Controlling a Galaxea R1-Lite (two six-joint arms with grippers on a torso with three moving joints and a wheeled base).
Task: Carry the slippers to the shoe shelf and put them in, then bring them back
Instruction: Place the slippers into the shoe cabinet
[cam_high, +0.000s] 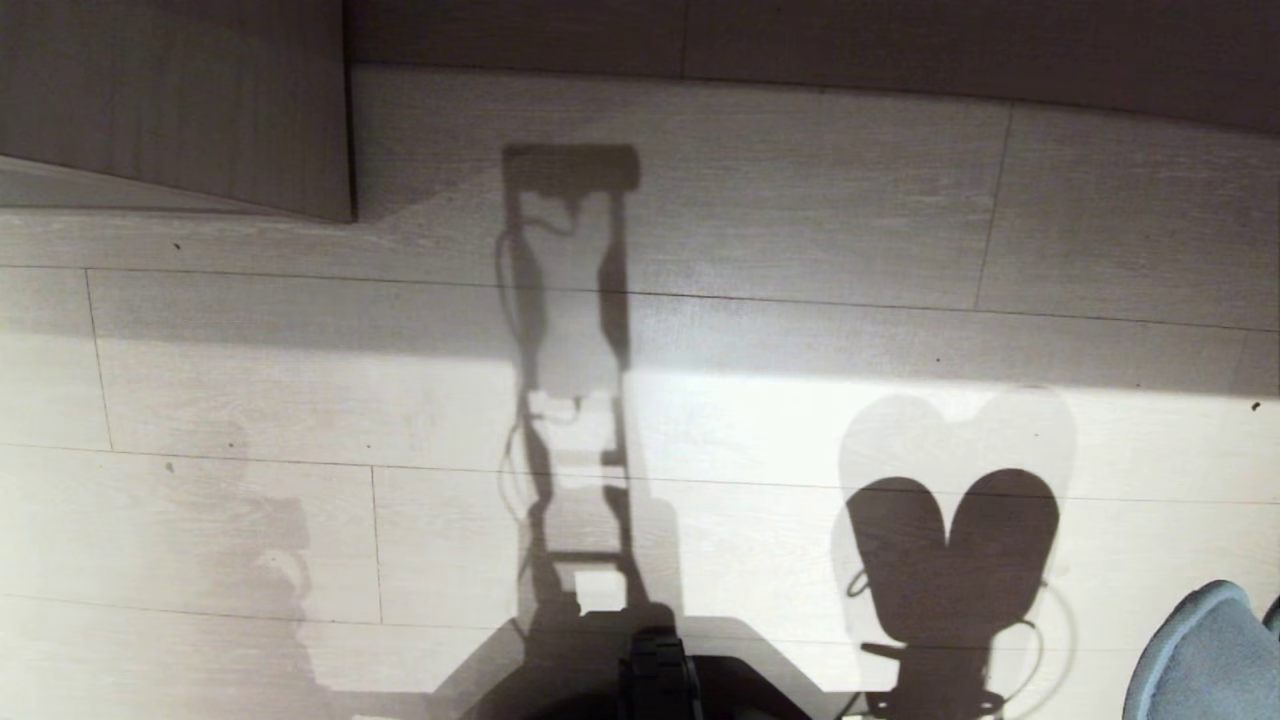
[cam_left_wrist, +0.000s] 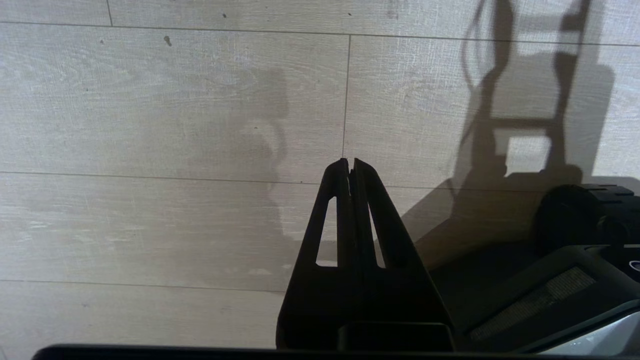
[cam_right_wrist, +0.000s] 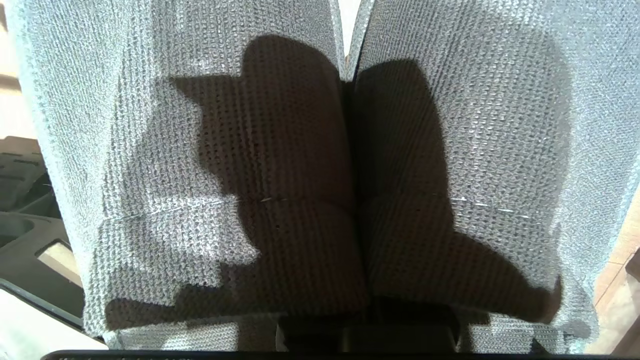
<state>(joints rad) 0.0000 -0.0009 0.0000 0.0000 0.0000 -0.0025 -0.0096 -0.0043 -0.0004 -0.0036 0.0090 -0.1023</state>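
Head view, pale plank floor (cam_high: 800, 250) with robot shadows, 2 grey-blue slippers' (cam_high: 1205, 655) edge at lower right, left wrist view, left gripper (cam_left_wrist: 350, 165) pressed together over floor, right wrist view, right gripper clamped on both knit slippers (cam_right_wrist: 200, 150), fingers hidden.

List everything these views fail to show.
Right claw: right wrist view, hidden behind the grey knit slippers filling the picture.
Slippers' full shape: head view, cut off by the lower right corner.
Shoe shelf: head view, only a wood-grain panel at the upper left edge; no opening visible.
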